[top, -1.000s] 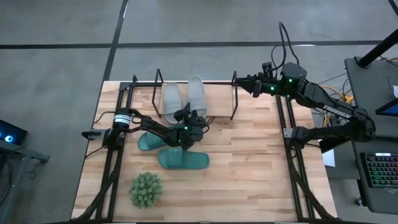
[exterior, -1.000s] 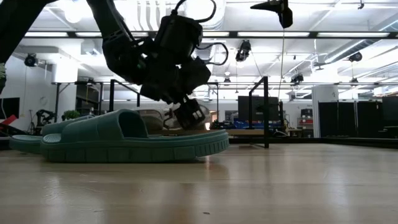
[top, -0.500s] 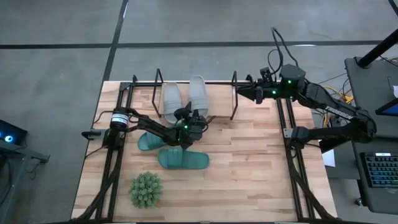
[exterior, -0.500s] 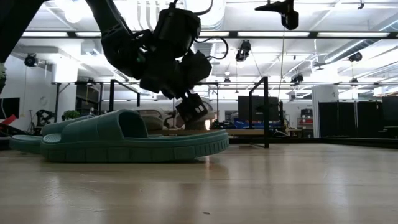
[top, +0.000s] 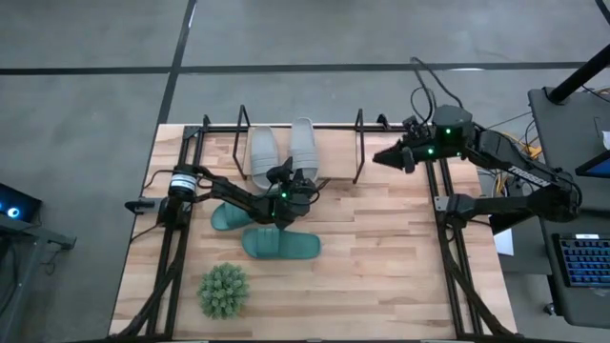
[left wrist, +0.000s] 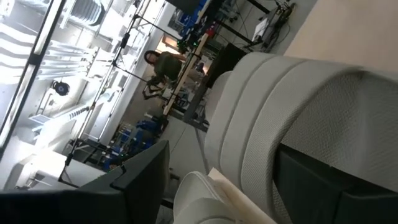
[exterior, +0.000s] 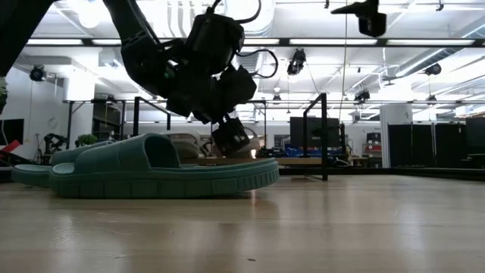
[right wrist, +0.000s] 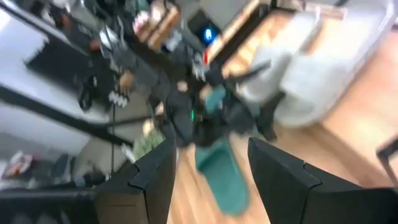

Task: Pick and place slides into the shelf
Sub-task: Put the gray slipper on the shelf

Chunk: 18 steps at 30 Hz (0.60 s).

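Grey slides (top: 281,148), pair, lie side by side in shelf (top: 359,143) at desk's (top: 381,248) 12 o'clock edge. Teal slides (top: 281,246) lie on desk centre-left, outside shelf, one at 4 o'clock of other. Left gripper (top: 307,183) part open, empty, hovering just beside grey pair's near ends, above teal pair. Right gripper (top: 383,157) open, empty, raised at 3 o'clock of shelf. Likely next: teal pick. Advice: drop over strap, close across ribbed band, lift level, clear shelf's wire loops. Shelf space beside grey pair free toward 3 o'clock.
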Available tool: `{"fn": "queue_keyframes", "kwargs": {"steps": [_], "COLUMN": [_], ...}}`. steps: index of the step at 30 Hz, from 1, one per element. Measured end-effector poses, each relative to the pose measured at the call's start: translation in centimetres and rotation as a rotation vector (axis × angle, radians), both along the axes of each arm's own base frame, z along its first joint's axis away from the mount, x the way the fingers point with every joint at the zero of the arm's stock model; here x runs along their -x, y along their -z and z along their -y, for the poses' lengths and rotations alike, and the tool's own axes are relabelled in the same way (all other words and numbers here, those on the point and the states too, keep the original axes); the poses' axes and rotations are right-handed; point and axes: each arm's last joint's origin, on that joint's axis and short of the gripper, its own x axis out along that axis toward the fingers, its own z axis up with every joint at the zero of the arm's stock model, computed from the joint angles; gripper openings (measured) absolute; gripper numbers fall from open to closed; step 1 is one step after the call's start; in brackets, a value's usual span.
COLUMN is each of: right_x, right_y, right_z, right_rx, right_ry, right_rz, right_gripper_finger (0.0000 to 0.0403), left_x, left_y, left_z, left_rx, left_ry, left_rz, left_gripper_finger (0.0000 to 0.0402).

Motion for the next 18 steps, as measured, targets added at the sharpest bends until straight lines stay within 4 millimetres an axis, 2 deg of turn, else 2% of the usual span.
{"fn": "queue_keyframes", "kwargs": {"steps": [4, 9, 18], "right_x": [0.0, 0.1, 0.5], "right_y": [0.9, 0.9, 0.6], "right_z": [-0.7, -0.8, -0.8], "right_rx": [-0.003, 0.009, 0.036], "right_ry": [-0.052, -0.060, -0.043], "right_rz": [-0.081, -0.082, -0.064], "right_gripper_finger": [0.0192, 0.0192, 0.0192], "left_x": [-0.2, 0.1, 1.4], "left_y": [-0.6, -2.0, -1.4], "left_z": [0.1, 0.0, -0.1], "left_rx": [0.005, 0.038, 0.148], "left_ry": [0.017, 0.076, 0.132], "left_rz": [0.021, 0.120, 0.077], "left_gripper_finger": [0.0255, 0.0255, 0.0255]}}
